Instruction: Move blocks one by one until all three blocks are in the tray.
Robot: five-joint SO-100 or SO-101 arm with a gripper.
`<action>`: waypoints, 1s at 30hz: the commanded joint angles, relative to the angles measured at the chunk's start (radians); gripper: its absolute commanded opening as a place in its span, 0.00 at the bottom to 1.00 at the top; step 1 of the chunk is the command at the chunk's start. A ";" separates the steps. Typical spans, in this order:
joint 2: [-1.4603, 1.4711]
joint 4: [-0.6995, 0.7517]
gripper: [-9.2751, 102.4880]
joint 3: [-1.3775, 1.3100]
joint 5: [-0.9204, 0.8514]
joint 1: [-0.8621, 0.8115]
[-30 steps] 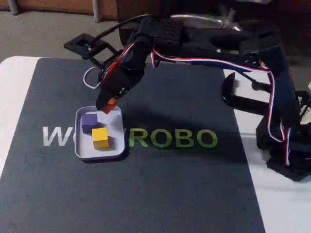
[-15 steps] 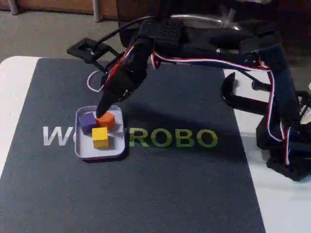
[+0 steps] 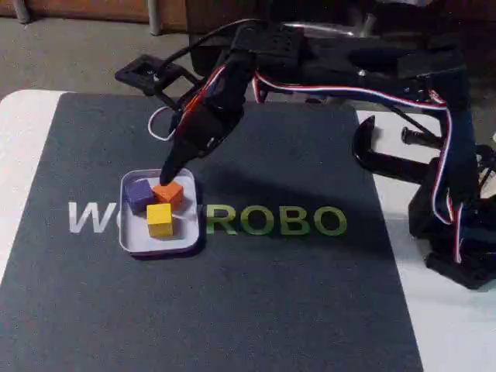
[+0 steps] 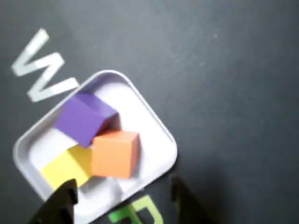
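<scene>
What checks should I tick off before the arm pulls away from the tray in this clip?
1. Orange block inside the tray: ok.
2. Purple block inside the tray: ok.
3. Yellow block inside the tray: ok.
4. Gripper open, nothing between its fingers: ok.
5. Orange block lying flat on the tray floor: ok; it touches both other blocks.
6. Tray sitting flat on the dark mat: ok.
</scene>
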State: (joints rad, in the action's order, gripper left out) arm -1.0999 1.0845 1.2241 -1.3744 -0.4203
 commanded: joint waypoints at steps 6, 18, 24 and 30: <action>-0.187 0.002 0.30 0.100 -0.041 -0.012; -0.632 -0.005 0.22 0.492 -0.252 -0.055; -0.779 -0.006 0.13 0.640 -0.350 -0.071; -0.876 -0.011 0.04 0.750 -0.410 -0.078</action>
State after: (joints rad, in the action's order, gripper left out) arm -1.9021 1.0845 1.9405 -1.7549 -0.4909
